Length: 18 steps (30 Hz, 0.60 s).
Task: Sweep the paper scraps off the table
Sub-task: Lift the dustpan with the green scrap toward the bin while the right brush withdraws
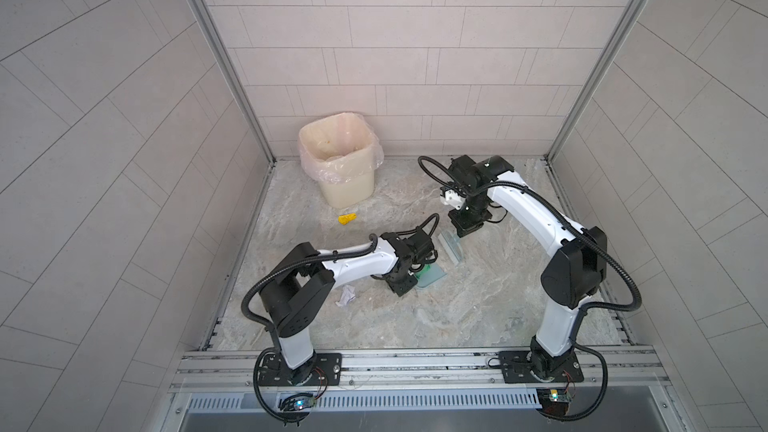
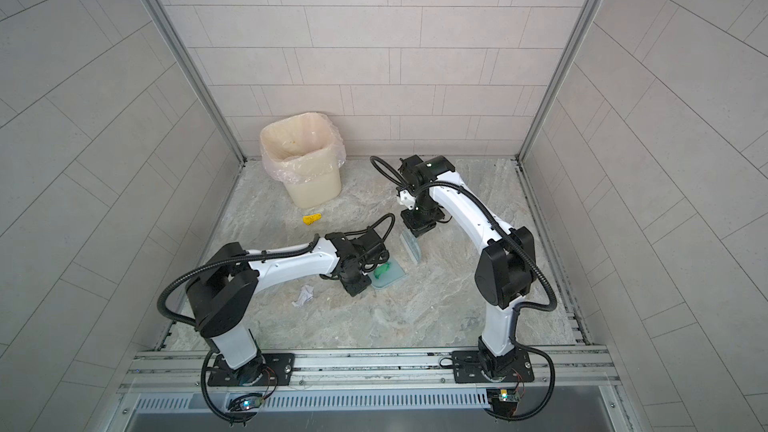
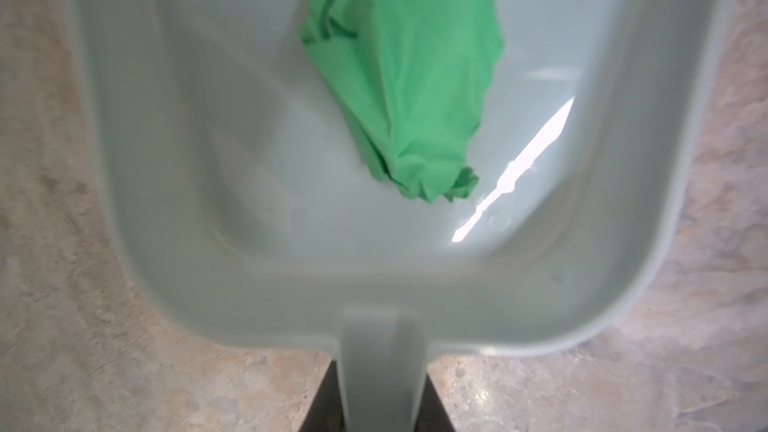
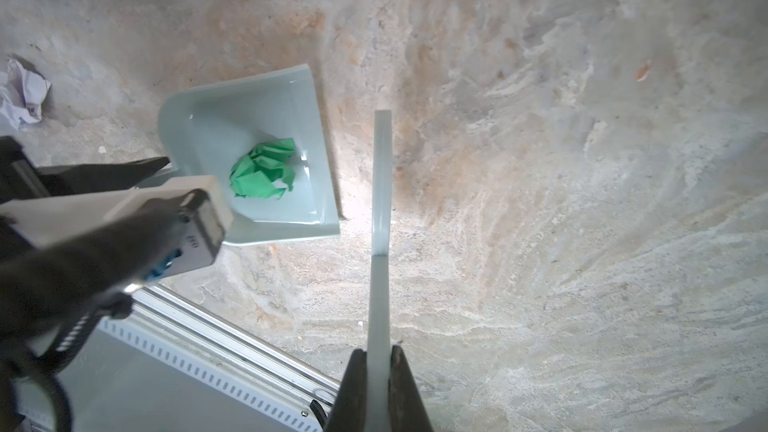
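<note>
Collecting the scraps into the dustpan (image 4: 216,126) is judged to be the step in hand, with one load gathered and not yet emptied.

**Tool state.** The left tool (image 3: 380,398) is clenched on the dustpan handle, and the pan lies low on the worktop (image 1: 457,305). The right tool (image 4: 379,392) is clenched on the handle of the brush (image 4: 381,168). The brush stands just beside the open lip of the pan, with a strip of bare worktop between them. Whether its bristles touch the surface cannot be told.

**Scrap locations.**
- The green scrap (image 4: 262,170) lies inside the dustpan, near the middle of its floor.
- The yellow scrap (image 1: 347,218) lies on the worktop, near the front of the bin (image 1: 361,184).
- The white scrap (image 1: 345,297) lies on the worktop beside the left arm, well apart from the pan.

**Next move.** Either carry the pan level to the bin in the far left corner and tip it, or reposition pan and brush at an uncollected scrap. The pan must stay level while moving, as the green scrap is loose and light.
</note>
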### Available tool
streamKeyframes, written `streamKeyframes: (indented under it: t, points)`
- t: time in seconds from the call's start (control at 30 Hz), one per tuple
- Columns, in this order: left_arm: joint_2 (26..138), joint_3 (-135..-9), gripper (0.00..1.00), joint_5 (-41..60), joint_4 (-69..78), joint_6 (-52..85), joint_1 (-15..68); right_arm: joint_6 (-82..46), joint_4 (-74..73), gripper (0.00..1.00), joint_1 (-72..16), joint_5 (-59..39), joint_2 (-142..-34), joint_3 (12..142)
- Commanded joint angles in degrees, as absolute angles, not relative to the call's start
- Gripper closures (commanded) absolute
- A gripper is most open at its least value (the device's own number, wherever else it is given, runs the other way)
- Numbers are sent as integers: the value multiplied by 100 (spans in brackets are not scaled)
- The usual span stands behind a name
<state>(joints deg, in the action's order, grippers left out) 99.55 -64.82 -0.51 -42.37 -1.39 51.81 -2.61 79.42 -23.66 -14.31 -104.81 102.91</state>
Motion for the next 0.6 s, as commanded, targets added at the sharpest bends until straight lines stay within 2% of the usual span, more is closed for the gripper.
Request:
streamKeyframes:
  t: [0.0,0.3,0.57]
  points:
    - [9494,-6432,100,-304,-4285,-2,5186,-285,7971,100,-2128,-1361,-10035,10141]
    - [8646,-6978,100,-824,-5165,157,4919,-281,7694,100,-1724,-1682,-9630,9426]
    - [8369,-8141,100,-1347,-6447,97,4344,-276,7567,100,-1657,-1850,-9576,9289]
